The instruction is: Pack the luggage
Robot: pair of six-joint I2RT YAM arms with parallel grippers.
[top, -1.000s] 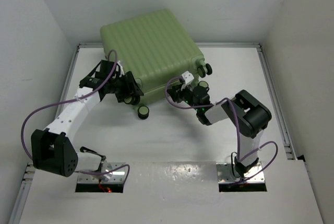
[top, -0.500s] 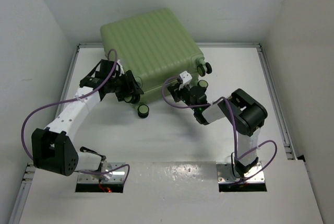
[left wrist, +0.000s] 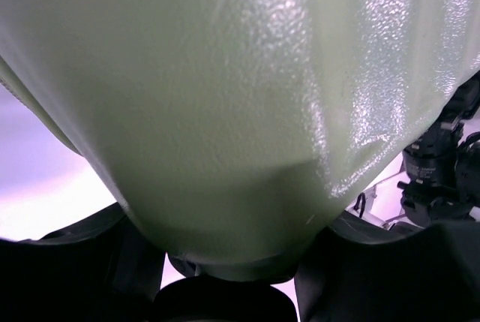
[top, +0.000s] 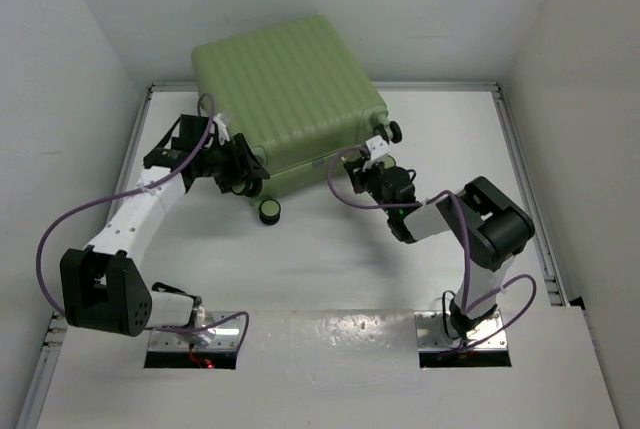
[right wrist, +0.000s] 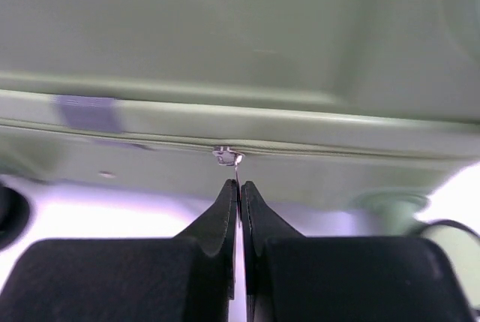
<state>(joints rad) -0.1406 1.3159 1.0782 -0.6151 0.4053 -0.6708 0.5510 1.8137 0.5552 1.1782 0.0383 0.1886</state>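
The luggage [top: 285, 99] is a light-green ribbed suitcase lying shut at the back of the table, its black wheels [top: 269, 211] toward me. My left gripper [top: 243, 171] is at its near left corner. In the left wrist view the green corner [left wrist: 240, 112] fills the space between my wide-spread fingers [left wrist: 67, 269], with a wheel [left wrist: 217, 301] just below. My right gripper [top: 373, 164] is at the suitcase's near edge. It is shut on the thin metal zipper pull [right wrist: 238, 176], which hangs from the slider [right wrist: 227, 156] on the zipper seam.
A second pair of wheels [top: 392, 131] sits at the suitcase's right corner, close to my right wrist. Raised rails [top: 520, 149] border the white table, and white walls close in on three sides.
My right gripper has moved right along the suitcase's near edge with the zipper pull in it. My left gripper and the suitcase's near corner have shifted slightly left.
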